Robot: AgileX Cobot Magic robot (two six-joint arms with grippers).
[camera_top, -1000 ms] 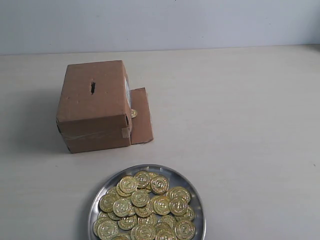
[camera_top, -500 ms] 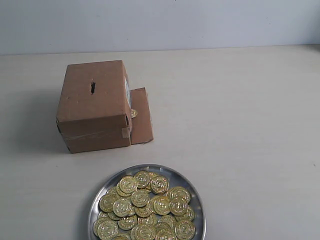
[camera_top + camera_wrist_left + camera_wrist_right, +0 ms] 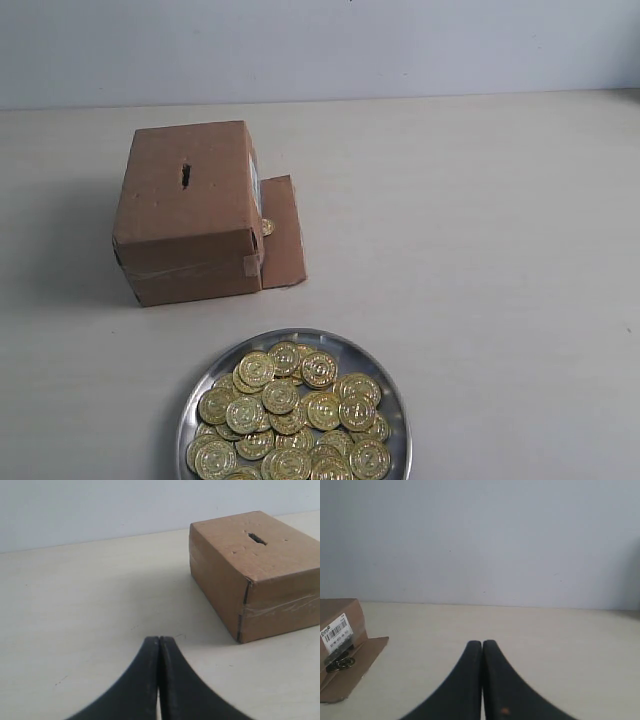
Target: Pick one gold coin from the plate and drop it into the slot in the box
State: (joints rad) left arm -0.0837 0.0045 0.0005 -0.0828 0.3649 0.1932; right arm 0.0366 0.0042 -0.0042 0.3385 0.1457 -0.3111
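Plate [image 3: 352,352]: at the near edge of the surface [image 3: 480,250], heaped with gold coins [image 3: 290,415].
Box [image 3: 190,215]: beyond the plate, not touching it; side flap [image 3: 283,232] lies open.
Slot [image 3: 185,175]: in the box top, uncovered.
Single coin [image 3: 267,227]: on the flap, against the box.
Left gripper [image 3: 159,642]: jaws pressed together, empty, near the box.
Right gripper [image 3: 482,645]: jaws together, empty, over bare surface.
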